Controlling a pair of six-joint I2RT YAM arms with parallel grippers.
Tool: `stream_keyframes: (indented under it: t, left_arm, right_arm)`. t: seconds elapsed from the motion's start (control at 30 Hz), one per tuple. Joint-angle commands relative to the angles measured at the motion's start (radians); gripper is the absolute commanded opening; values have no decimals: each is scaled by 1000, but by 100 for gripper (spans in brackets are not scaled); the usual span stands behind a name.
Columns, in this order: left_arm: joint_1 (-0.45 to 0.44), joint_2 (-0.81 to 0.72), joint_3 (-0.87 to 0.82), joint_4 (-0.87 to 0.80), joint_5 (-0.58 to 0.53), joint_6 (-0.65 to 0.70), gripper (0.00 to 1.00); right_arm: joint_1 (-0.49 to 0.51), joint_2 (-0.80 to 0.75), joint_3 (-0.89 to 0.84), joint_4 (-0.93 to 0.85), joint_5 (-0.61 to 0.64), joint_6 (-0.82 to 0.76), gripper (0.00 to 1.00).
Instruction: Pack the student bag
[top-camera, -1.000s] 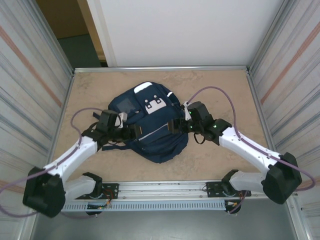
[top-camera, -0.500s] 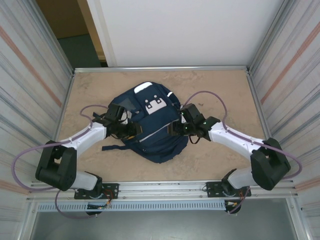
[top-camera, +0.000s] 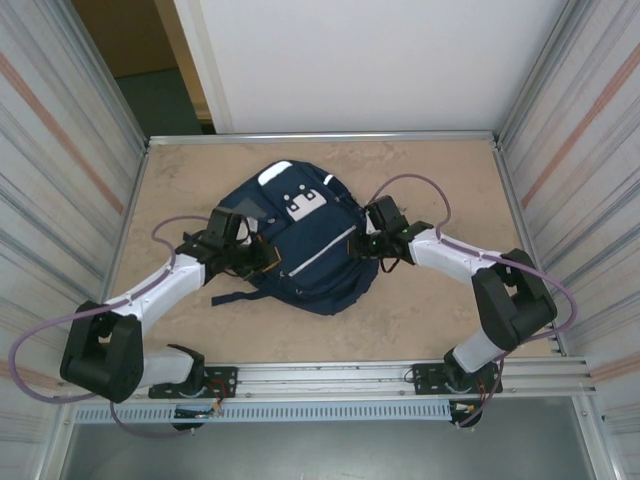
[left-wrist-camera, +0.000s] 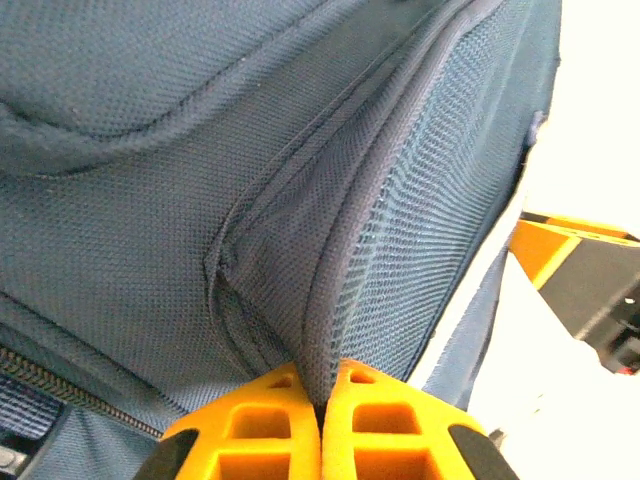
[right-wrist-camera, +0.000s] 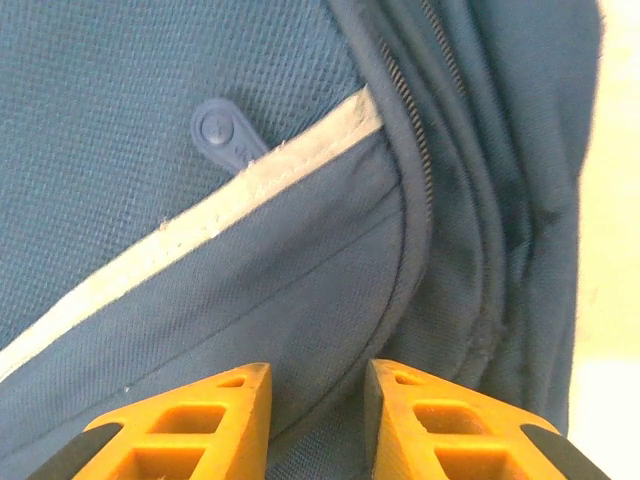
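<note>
Since a second ago both arms have swung inward and their tools have narrowed against the student bag (top-camera: 310, 275). The bag itself has slid a little toward the far edge of the tabletop (top-camera: 440, 170) and turned slightly.

At the bag's left side, the left tool (top-camera: 266, 260) is clenched. In its wrist view the orange fingers (left-wrist-camera: 260, 420) meet at the tips of the left tool (left-wrist-camera: 322, 388) and pinch a raised ridge of navy cloth that runs up from between them along a piped seam. A dark strap (top-camera: 232, 297) trails from the bag's near-left corner and lies flat on the tabletop.

The bag lies flat in the middle of the tabletop between the two arms, front face up. Its grey square patch (top-camera: 248, 208) is toward the left, a white patch (top-camera: 305, 203) sits beside that, and a thin white stripe (top-camera: 325, 252) crosses the front.

At the bag's right side, the right tool (top-camera: 363, 243) presses in. Its wrist view shows the right tool (right-wrist-camera: 318, 375) with a narrow gap between the fingers (right-wrist-camera: 200, 420), hard against the fabric just below the white stripe (right-wrist-camera: 200, 235). A round zip tab (right-wrist-camera: 225, 132) lies above the stripe and a zip (right-wrist-camera: 400, 90) curves to the right. Whether these fingers have caught any cloth I cannot tell.
</note>
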Motion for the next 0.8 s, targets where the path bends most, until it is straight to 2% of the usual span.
stream_keyframes:
  t: [0.0, 0.07, 0.17, 0.33, 0.43, 0.6, 0.67, 0.77]
  left_arm:
    - [-31, -50, -5, 88, 47, -123, 0]
    - [-58, -50, -12, 123, 22, -179, 0]
    - [-103, -47, -37, 207, -39, -340, 0]
    - [-132, -38, 13, 178, -92, -383, 0]
    - [-133, -19, 24, 174, -82, -430, 0]
    - [-132, 33, 21, 229, -20, -512, 0]
    - [-132, 55, 39, 253, 9, -538, 0]
    - [-144, 67, 66, 251, 7, -534, 0]
  right_arm:
    - [-79, 50, 90, 96, -63, -108, 33]
    - [-118, 49, 113, 98, -114, -98, 40]
    - [-120, -21, 104, 71, -71, -56, 48]
    - [-50, -177, 47, -114, 19, -44, 52]
    - [49, -311, -55, -176, 96, 7, 53]
    - [268, -493, -207, -118, 164, 256, 54]
    - [382, -509, -220, -50, 206, 310, 53]
    - [509, -437, -188, 28, 327, 255, 54]
